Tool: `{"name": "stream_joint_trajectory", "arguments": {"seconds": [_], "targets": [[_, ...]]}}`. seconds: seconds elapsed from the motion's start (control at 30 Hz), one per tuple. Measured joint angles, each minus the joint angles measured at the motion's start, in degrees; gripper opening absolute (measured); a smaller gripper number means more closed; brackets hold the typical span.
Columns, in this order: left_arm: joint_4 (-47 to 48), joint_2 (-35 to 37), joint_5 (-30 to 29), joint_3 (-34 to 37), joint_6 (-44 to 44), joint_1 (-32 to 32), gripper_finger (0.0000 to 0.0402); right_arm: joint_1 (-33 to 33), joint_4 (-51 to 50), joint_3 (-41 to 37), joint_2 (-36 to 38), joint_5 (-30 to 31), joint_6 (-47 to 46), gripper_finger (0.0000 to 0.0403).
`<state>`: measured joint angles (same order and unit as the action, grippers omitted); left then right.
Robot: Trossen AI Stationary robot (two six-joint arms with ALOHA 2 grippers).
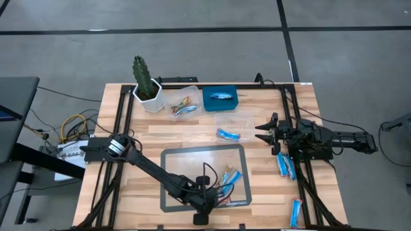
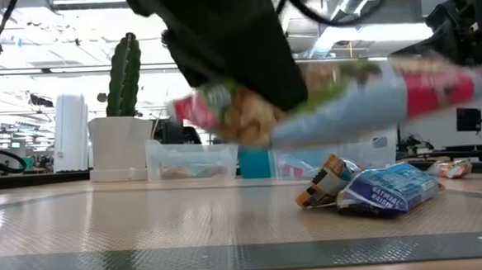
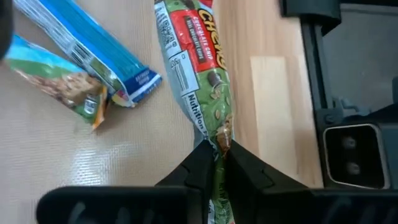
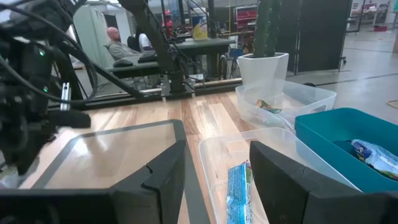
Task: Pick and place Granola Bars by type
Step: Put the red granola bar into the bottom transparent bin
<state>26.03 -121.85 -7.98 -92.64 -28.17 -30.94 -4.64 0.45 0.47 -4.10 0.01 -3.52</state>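
My left gripper [image 1: 203, 209] is over the near edge of the dark mat [image 1: 170, 179], shut on a red-and-green granola bar [image 3: 194, 56], which shows large in the low view [image 2: 346, 96]. Blue-wrapped bars [image 1: 232, 176] lie flat on the mat beside it [image 3: 93, 50] [image 2: 388, 189]. My right gripper [image 1: 264, 131] waits open at the table's right, by a clear tub [image 4: 217, 155] with one blue bar [image 4: 239, 186] lying in it. My left gripper pinches the red-and-green bar between its two fingers [image 3: 198, 163], some way in from one end of the wrapper [image 3: 219, 134]. It comes from above, pointing down. The bar is lifted clear of the mat and lies roughly level [image 2: 404, 89], most of it reaching out past the fingers.
At the far side stand a cactus in a white pot [image 1: 146, 83], a clear tub with multicoloured bars [image 1: 182, 104] and a blue bin [image 1: 220, 99] holding a blue bar [image 4: 373, 152]. More blue bars lie on the table's right [image 1: 286, 165] [image 1: 295, 212].
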Motion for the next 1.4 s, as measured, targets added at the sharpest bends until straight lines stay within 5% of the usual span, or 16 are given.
{"name": "stream_joint_trajectory", "arguments": {"seconds": [0.27,0.5,0.8,1.13,1.4], "targets": [[0.1,5.0,-9.9,0.0,3.5,0.2,0.0031,0.0,0.0,0.0,0.0,0.0,0.0,0.0170],[0.1,8.2,-19.6,0.0,8.5,6.4,0.0032,0.0,0.0,0.0,0.0,0.0,0.0,0.0170],[-0.1,11.1,-17.0,0.0,14.1,18.7,0.0032,0.0,0.0,0.0,0.0,0.0,0.0,0.0170],[-0.3,11.3,-5.1,0.0,18.5,32.5,0.0032,0.0,0.0,0.0,0.0,0.0,0.0,0.0170],[-1.5,11.3,-3.2,0.0,22.5,37.3,0.0032,0.0,0.0,0.0,0.0,0.0,0.0,0.0170]]}}
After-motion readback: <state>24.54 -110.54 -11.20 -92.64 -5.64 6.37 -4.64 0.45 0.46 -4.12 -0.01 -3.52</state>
